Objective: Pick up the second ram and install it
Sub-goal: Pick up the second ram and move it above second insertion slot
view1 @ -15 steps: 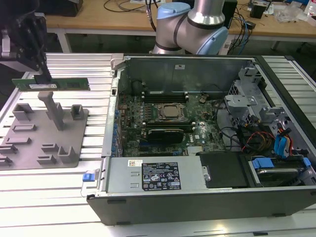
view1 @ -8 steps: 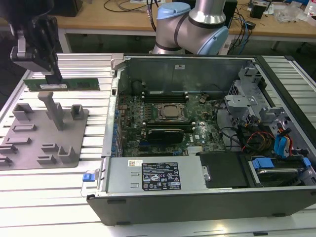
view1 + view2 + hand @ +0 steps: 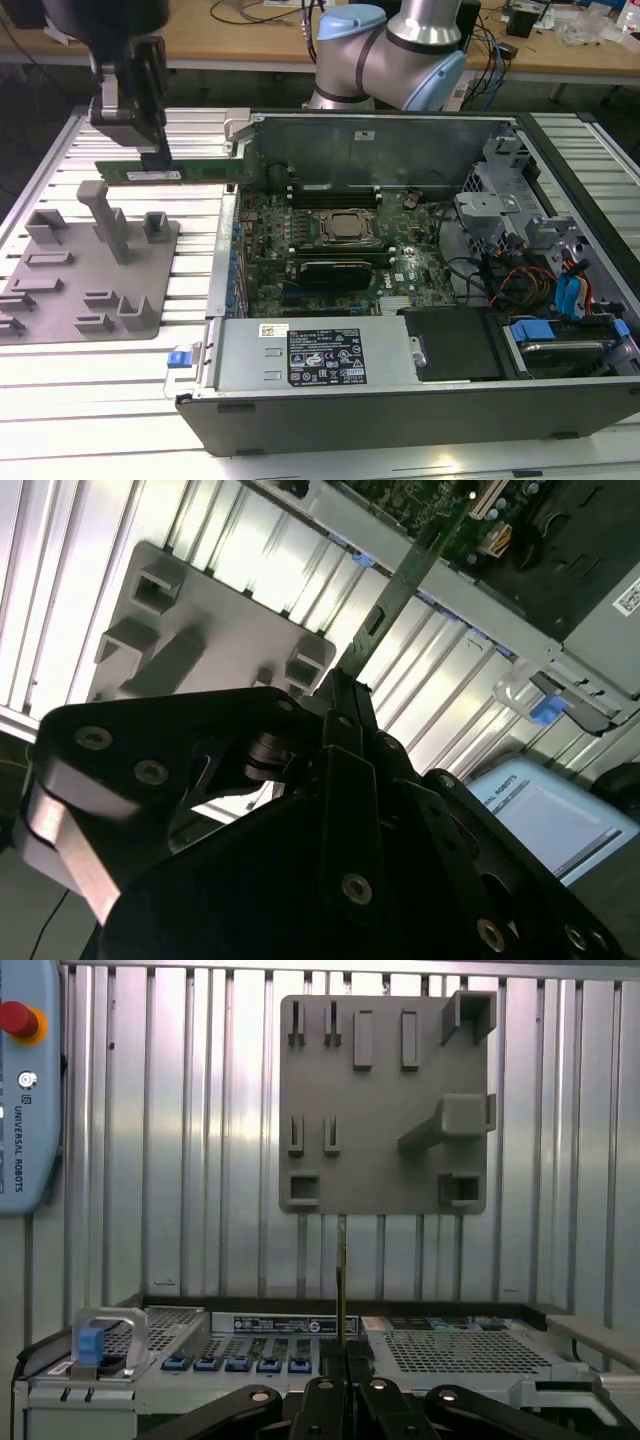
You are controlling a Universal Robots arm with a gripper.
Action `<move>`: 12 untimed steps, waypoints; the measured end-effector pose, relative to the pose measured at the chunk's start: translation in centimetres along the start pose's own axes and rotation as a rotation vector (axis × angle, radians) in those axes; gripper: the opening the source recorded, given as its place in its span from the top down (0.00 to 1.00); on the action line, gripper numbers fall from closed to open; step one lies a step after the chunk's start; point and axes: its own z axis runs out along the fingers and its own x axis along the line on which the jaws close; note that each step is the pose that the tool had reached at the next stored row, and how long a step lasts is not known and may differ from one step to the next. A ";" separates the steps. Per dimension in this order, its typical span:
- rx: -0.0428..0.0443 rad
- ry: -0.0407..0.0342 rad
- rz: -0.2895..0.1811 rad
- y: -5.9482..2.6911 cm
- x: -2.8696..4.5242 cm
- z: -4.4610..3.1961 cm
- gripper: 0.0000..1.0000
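A ribbed metal table (image 3: 100, 390) is noted across the exterior view, with an open computer case (image 3: 400, 410) laid on it toward the exterior view's right. The robot arm (image 3: 400, 50) is seen behind the case. Inside the case, a silver power supply box (image 3: 310, 355) is set along the near wall, and a square silver-capped processor (image 3: 347, 227) is seated on the green board beyond it. A grey tray (image 3: 60, 290) is placed flat on the table at the exterior view's left, well apart from the case, with an upright post (image 3: 105, 220) on it. The gripper (image 3: 155, 158) is held above the table, over the far edge of the tray, and is closed narrow on the second ram (image 3: 205, 173). The stick is gripped near its middle and carried level in the air, clear of the tray, one end pointed toward the case. In the second wrist view the stick (image 3: 405, 575) is shown running out from the fingers toward the case wall; in the first wrist view it is seen edge-on as a thin upright line (image 3: 341, 1270).
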 end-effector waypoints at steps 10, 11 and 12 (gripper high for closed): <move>-0.0010 0.0000 0.000 -6.14 0.15 0.08 0.91; -0.0011 0.0001 0.000 -6.79 0.16 0.08 0.91; -0.0011 0.0000 0.000 -7.33 0.17 0.09 0.91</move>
